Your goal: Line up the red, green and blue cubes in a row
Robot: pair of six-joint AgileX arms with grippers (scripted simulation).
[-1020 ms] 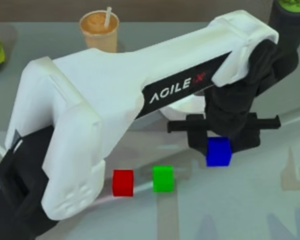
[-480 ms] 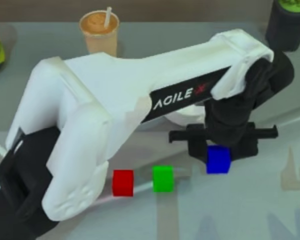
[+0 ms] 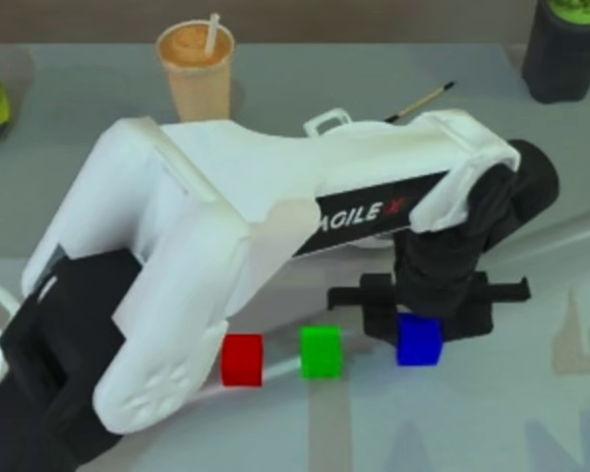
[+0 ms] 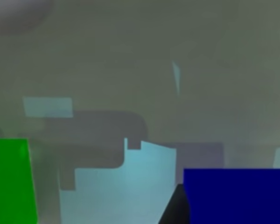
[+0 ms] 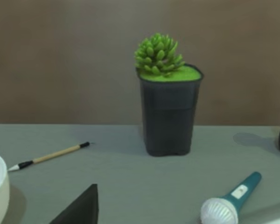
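Observation:
In the top view the red cube [image 3: 242, 359] and the green cube [image 3: 321, 351] sit side by side on the table near its front. My left gripper [image 3: 419, 334] is shut on the blue cube [image 3: 419, 340], held just right of the green cube and slightly farther back, with a gap between them. The left wrist view shows the blue cube [image 4: 238, 196] against a dark finger [image 4: 176, 210], with the green cube [image 4: 11, 182] off to the side. I cannot tell whether the blue cube touches the table. My right arm is out of the top view.
A drink cup with a straw [image 3: 195, 59] stands at the back left. At the back right is a dark pot with a succulent [image 3: 567, 49], also in the right wrist view [image 5: 169, 112]. A paintbrush [image 3: 418, 101] lies behind the left arm. A teal microphone [image 5: 231, 198] lies near the right arm.
My left gripper has carried the blue cube toward the table's front and slightly left, closer to the green cube. The red and green cubes have not moved.

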